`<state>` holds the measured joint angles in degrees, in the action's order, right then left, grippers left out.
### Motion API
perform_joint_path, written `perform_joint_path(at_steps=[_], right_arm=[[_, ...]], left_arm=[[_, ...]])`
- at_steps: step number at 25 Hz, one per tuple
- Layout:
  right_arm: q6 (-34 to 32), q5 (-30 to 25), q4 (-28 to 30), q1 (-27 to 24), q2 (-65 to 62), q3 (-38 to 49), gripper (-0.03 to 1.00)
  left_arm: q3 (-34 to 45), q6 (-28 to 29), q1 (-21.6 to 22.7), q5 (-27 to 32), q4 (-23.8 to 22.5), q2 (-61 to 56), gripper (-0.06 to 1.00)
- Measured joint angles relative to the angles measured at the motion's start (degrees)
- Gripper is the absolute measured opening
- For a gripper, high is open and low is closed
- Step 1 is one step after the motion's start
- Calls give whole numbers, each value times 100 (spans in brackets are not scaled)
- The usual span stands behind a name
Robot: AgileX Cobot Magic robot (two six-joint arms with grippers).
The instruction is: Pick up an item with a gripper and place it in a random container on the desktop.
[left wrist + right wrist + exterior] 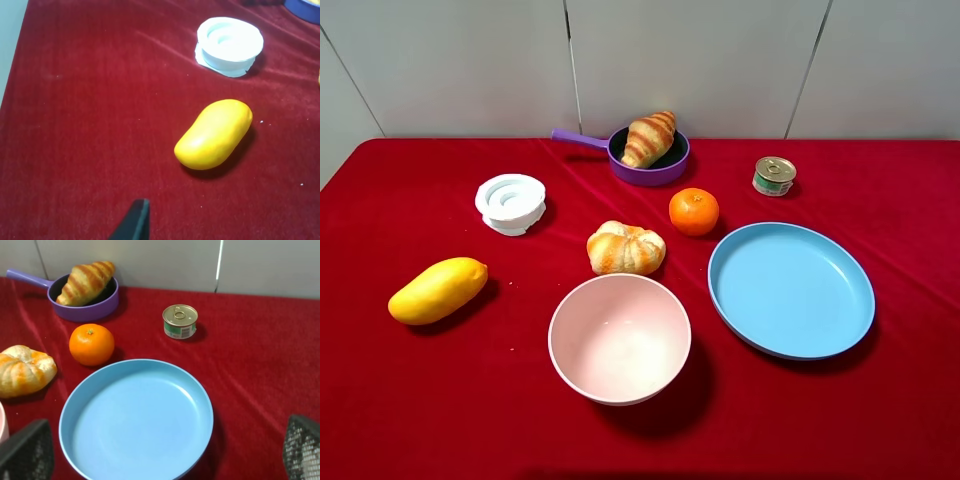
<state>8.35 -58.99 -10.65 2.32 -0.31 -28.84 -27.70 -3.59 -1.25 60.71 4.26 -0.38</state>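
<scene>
The golden-brown croissant lies in the small purple pan at the back of the red table, sticking out over its rim. Both also show in the right wrist view, croissant and pan. Neither arm shows in the high view. My right gripper is open and empty, its fingers wide apart above the blue plate, well short of the pan. Of my left gripper only one dark fingertip shows, over bare cloth near the mango.
A pink bowl stands at the front middle, with the blue plate to its right. A knotted bread roll, an orange, a small tin, a white round lid and the mango lie around them.
</scene>
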Motion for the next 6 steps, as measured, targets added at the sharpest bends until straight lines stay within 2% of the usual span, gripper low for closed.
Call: perform_joint_path(at_steps=[6], right_arm=[[0, 5, 0, 0, 0, 0, 69]], left_arm=[[0, 0, 0, 0, 0, 0, 99]])
